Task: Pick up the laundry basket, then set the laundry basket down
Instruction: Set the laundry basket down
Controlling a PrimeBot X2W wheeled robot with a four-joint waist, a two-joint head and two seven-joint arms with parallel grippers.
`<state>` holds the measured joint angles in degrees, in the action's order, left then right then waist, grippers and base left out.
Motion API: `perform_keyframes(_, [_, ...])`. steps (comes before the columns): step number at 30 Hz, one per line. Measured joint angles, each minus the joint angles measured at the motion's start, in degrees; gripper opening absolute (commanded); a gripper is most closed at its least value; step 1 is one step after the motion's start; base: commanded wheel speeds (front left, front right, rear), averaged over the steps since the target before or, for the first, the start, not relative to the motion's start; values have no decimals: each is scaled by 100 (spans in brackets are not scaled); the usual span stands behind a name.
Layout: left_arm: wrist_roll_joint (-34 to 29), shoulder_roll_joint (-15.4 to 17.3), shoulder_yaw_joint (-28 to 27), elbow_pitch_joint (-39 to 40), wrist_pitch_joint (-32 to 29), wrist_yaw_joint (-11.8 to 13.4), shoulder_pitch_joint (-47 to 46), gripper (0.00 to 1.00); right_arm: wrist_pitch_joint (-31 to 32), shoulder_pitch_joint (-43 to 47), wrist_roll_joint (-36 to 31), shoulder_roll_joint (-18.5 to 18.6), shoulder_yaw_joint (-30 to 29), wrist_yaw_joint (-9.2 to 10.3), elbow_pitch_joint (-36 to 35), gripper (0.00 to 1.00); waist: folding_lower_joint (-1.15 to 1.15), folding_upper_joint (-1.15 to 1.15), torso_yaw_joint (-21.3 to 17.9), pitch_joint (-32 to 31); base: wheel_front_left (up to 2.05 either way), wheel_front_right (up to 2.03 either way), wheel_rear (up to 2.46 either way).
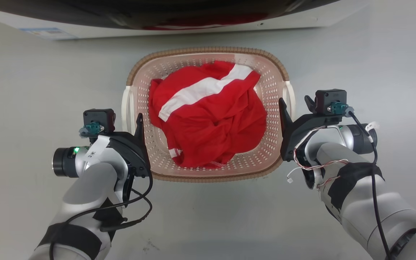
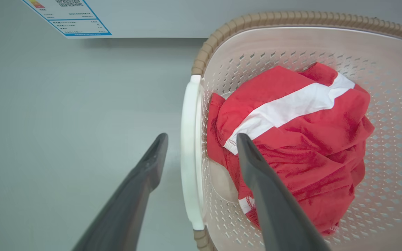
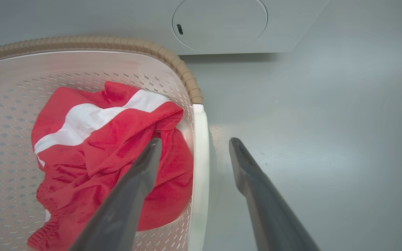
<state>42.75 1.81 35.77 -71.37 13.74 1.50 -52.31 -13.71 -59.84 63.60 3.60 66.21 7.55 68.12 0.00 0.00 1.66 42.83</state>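
Grey glossy floor [image 1: 31, 90], laundry basket [image 1: 208, 49] near white washer [image 1: 323, 18]

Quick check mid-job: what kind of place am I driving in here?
Most likely a laundry area, perhaps a test setup. A white washer-like appliance with an energy label stands just behind the laundry basket, which holds a red and white garment, on a grey floor.

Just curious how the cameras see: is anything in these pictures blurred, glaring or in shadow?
Head view: soft even light, faint shadow beside the laundry basket. Left wrist view: sharp, shadow band under the washer. Right wrist view: pale sheen on the floor; no blur.
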Motion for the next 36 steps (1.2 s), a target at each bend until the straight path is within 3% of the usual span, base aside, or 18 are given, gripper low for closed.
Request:
perform_keyframes(16, [104, 2, -169, 51, 55, -203, 646, 100, -56, 533, 94, -8, -137, -98, -55, 100, -1, 0, -68, -1174, 0, 0, 0])
perform_keyframes(36, [-77, 331, -541, 1102, 55, -111, 2168, 100, -56, 1588, -121, -13, -756, -152, -502, 100, -2, -1, -83, -2882, 0, 0, 0])
